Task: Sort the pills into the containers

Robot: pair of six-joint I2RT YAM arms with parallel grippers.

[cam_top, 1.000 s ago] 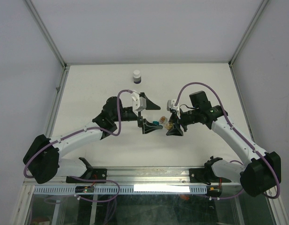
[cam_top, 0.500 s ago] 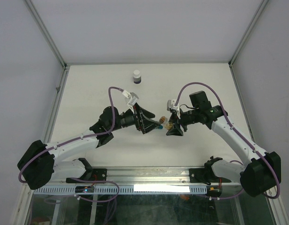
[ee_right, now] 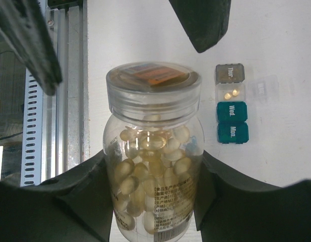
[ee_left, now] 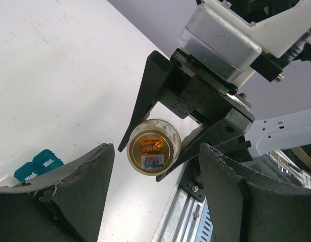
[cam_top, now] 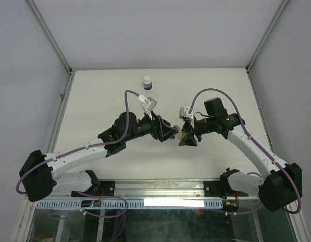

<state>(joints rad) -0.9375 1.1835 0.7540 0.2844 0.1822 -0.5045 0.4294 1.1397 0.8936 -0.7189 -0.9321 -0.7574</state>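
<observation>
My right gripper is shut on a clear pill bottle full of yellow-tan pills, with a clear cap bearing an orange sticker. It holds the bottle above the table, cap toward my left gripper. The left gripper is open, its fingers on either side of the cap and not touching it. On the table lie the containers: a grey-brown cell, a clear cell holding two pills, and two joined teal cells, which also show in the left wrist view. The two grippers meet at mid table.
A small white-capped bottle with dark contents stands at the back of the table. A metal rail runs along the near edge. White walls enclose the table on the left, right and far sides.
</observation>
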